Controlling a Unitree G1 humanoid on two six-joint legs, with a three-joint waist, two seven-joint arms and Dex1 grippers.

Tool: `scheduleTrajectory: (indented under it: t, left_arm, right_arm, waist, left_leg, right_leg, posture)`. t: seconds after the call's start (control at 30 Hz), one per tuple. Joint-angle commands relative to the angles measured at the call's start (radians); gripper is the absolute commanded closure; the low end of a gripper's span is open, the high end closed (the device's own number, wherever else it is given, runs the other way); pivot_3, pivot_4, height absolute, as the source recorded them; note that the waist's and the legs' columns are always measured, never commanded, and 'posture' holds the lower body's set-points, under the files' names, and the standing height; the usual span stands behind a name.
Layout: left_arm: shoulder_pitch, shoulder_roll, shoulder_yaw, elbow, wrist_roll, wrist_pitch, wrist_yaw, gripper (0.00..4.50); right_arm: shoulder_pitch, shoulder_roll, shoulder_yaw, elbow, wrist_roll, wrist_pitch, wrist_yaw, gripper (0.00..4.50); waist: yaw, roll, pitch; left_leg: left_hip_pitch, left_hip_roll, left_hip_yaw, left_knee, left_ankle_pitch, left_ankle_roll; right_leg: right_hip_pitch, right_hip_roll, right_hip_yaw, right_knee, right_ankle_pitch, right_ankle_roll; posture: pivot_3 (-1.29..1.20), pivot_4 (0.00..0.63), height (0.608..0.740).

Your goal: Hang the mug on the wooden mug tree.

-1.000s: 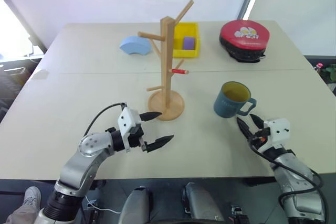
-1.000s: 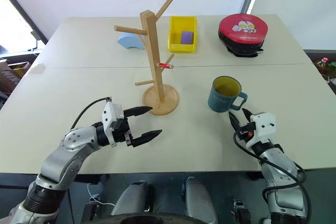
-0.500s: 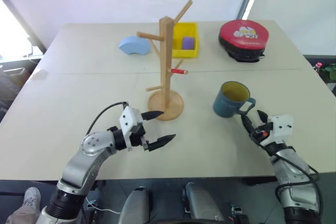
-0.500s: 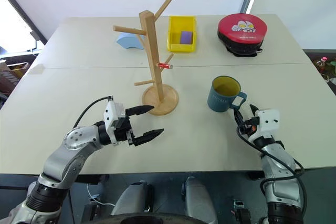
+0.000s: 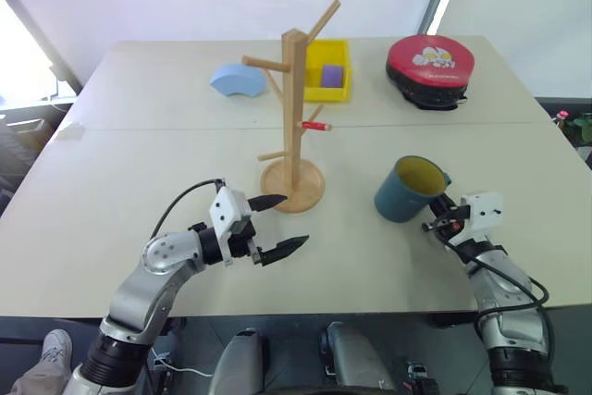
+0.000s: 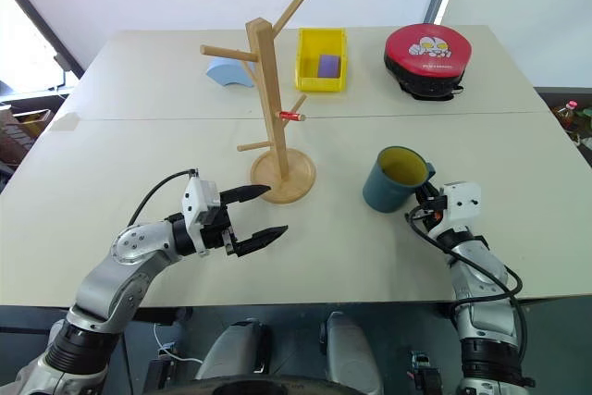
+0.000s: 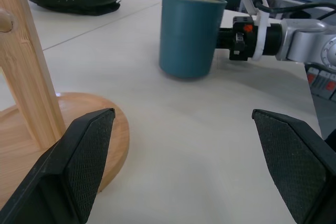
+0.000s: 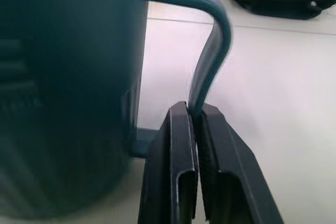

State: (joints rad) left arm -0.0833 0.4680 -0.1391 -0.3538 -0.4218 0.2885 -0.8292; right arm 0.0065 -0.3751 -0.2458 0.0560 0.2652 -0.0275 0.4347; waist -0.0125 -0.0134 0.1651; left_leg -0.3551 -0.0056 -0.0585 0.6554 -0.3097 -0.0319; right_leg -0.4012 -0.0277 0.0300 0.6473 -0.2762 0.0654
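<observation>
Now the mug (image 5: pixel 406 191) sits tilted on the pale surface (image 5: pixel 166 154), in front of the robot's right side and to the right of the tree (image 5: pixel 294 117). It is a teal-blue cylinder with a yellow-olive inside and one loop handle on its right. Its mouth leans toward the right pincer, and its base edge on the far side looks lifted off the surface. The right pincer (image 5: pixel 438 220) is clenched on the handle: in the right wrist view the two black fingers (image 8: pixel 178 171) press together with the thin handle strap caught between them near its lower end.

The tree is light wood, a square upright post on a round disc base, with several pegs angled upward. One short peg on the mug's side has a red tip (image 5: pixel 317 125). It stands near the middle of the surface, well apart from the mug.

The left pincer (image 5: pixel 280 226) hovers just in front of the tree's base, pointing toward the right, with its fingers spread wide and nothing between them. The left wrist view looks past those open fingers to the base and the mug beyond.

Farther back lie a pale blue arch block (image 5: pixel 238 80), a yellow bin (image 5: pixel 328 82) with a purple block (image 5: pixel 331 75) inside, and a red-topped round case (image 5: pixel 430 67).
</observation>
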Motion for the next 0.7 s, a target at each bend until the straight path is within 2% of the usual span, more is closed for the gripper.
scheduleTrajectory:
  t: [0.03, 0.17, 0.33, 0.5, 0.7]
  left_arm:
    - [0.003, 0.001, 0.039, -0.027, -0.009, -0.019, 0.013, 0.0]
    - [-0.007, 0.013, 0.151, 0.028, -0.063, -0.017, 0.022, 0.0]
    - [-0.038, 0.043, 0.256, 0.089, -0.108, -0.031, -0.002, 0.0]
    - [-0.067, 0.067, 0.336, 0.094, -0.174, 0.0, -0.01, 0.0]
    - [-0.04, 0.115, 0.373, 0.054, -0.223, 0.039, -0.035, 0.0]
  right_arm:
    - [0.011, -0.048, 0.048, -0.125, -0.057, -0.018, 0.034, 4.41]
    - [-0.039, -0.186, 0.212, -0.365, -0.205, -0.016, 0.149, 4.41]
    - [-0.22, -0.192, 0.297, -0.552, -0.202, 0.163, 0.16, 4.41]
    - [-0.34, -0.188, 0.326, -0.58, -0.233, 0.287, 0.143, 4.41]
    - [-0.406, -0.194, 0.331, -0.563, -0.236, 0.326, 0.155, 4.41]
  waist:
    - [-0.001, 0.0, 0.0]
    - [-0.006, 0.002, 0.001]
    - [-0.003, 0.001, 0.001]
    - [0.012, -0.001, 0.001]
    - [0.003, -0.001, 0.001]
  left_leg:
    - [0.0, 0.0, 0.0, 0.0, 0.0, 0.0]
    - [0.0, 0.0, 0.0, 0.0, 0.0, 0.0]
    - [0.0, 0.002, -0.001, 0.001, 0.0, 0.0]
    - [-0.003, -0.001, -0.004, 0.004, 0.0, 0.0]
    - [-0.004, -0.003, -0.003, 0.003, 0.0, 0.0]
  right_leg:
    - [0.0, 0.0, 0.0, 0.0, 0.0, 0.0]
    - [-0.001, 0.001, 0.0, 0.0, 0.0, 0.0]
    - [-0.001, 0.003, -0.001, 0.001, 0.0, 0.0]
    - [0.0, -0.002, -0.004, 0.0, 0.0, 0.0]
    - [-0.001, -0.005, -0.004, -0.002, 0.0, 0.0]
  posture:
    - [0.0, 0.15, 0.74]
    - [0.0, 0.15, 0.74]
    - [0.0, 0.15, 0.74]
    - [0.0, 0.15, 0.74]
    - [0.0, 0.15, 0.74]
